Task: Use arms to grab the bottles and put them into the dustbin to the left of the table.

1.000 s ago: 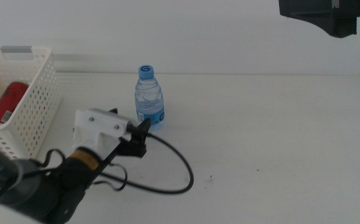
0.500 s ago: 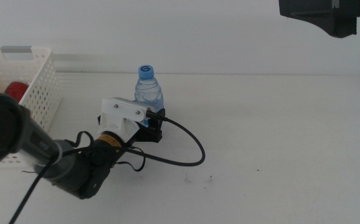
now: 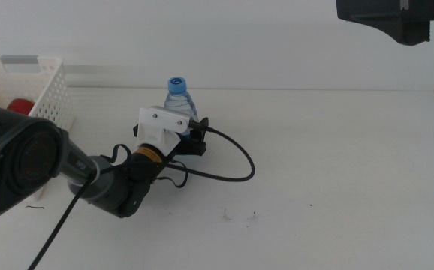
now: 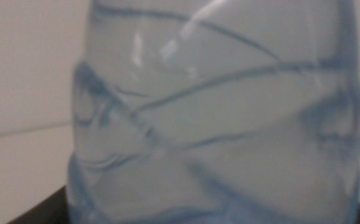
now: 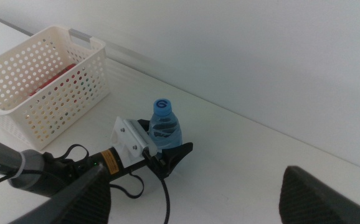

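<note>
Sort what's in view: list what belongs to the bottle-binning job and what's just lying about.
Belongs to the job:
- water bottle, on the table
- left gripper, around the bottle's lower body
- red can, already in the dustbin
- right gripper, waiting high above the table

Just lying about:
- tiny dark specks on the tabletop

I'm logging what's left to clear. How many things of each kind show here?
Water bottle: 1
Red can in the basket: 1
Basket: 1
Grippers: 2, left gripper at the bottle, right gripper raised, away from it
Total: 5
</note>
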You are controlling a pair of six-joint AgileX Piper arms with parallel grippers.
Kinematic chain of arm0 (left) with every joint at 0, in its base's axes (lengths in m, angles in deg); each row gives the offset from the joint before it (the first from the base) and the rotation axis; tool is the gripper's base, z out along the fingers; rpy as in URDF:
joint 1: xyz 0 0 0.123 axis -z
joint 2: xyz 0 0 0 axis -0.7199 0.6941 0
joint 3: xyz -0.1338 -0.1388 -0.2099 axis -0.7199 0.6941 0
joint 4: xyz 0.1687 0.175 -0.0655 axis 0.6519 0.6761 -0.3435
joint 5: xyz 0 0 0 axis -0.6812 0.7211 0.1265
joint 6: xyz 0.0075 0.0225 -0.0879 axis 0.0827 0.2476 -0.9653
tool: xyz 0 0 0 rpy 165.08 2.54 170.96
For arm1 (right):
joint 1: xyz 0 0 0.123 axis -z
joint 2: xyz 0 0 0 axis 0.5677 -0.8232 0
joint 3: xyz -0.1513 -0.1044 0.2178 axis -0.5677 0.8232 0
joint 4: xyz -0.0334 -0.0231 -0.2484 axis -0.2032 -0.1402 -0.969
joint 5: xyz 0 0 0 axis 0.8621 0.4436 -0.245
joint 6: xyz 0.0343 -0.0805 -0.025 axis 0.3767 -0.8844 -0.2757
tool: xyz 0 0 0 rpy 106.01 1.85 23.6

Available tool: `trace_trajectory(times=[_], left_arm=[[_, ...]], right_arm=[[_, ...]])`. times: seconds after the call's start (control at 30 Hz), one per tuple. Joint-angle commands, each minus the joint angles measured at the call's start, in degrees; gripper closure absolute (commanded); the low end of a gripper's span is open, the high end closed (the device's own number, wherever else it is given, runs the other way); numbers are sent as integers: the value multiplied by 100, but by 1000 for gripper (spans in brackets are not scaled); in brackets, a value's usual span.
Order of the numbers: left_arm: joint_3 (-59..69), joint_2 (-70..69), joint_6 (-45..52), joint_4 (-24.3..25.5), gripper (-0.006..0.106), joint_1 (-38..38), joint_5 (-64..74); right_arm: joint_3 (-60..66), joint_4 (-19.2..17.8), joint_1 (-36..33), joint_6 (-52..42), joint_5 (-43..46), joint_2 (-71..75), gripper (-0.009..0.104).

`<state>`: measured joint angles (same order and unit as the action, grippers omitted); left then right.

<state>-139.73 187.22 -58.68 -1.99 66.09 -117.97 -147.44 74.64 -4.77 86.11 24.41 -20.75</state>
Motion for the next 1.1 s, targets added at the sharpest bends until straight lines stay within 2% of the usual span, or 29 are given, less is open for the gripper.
trace_trajectory(times=[0.0, 0.1, 0.17, 0.3, 0.4, 0.47, 0.53, 0.63, 0.73, 0.8, 0.83, 0.93, 0.97, 1.03, 1.07], left_arm=[[-185, 72, -13, 6, 7, -10, -28], [-335, 141, -13, 52, 14, -10, 132], [-359, 150, -64, 68, 24, -10, 257], [-182, -25, -64, 83, 64, -10, 277], [434, -779, -280, 97, 92, -10, 720], [758, -1459, -712, 325, 102, -10, 1538], [954, -2273, -1388, 1039, 102, -10, 2917], [900, -3279, -2791, 2488, 102, 44, 5006], [721, -4105, -3481, 3139, 102, 44, 6711], [461, -4455, -3014, 2763, 102, -20, 7712], [178, -4589, -2249, 1922, 102, -158, 8227], [-642, -4717, 1281, -652, 102, -793, 9660], [-886, -4717, 2232, -1232, 102, -1048, 10181], [-1467, -4662, 2929, -1968, 102, -1555, 10865], [-1740, -4620, 2975, -2036, 102, -1794, 11127]], right_arm=[[-34, -22, -14, -41, 65, 17, 3], [-34, -22, -14, -41, 65, 17, 3], [-34, -22, -14, -41, 65, 17, 3], [-34, -22, -14, -41, 65, 17, 3], [-34, -22, -14, -41, 65, 17, 3], [-34, -22, -14, -41, 65, 17, 3], [-34, -22, -14, -41, 65, 17, 3], [-34, -22, -14, -41, 65, 17, 3], [-34, -22, -14, -41, 65, 17, 3], [-34, -22, -14, -41, 65, 17, 3], [-34, -22, -14, -41, 65, 17, 3], [-34, -22, -14, -41, 65, 17, 3], [-34, -22, -14, -41, 65, 17, 3], [-34, -33, -14, -44, 65, 17, 3], [-34, -33, -14, -44, 65, 17, 3]])
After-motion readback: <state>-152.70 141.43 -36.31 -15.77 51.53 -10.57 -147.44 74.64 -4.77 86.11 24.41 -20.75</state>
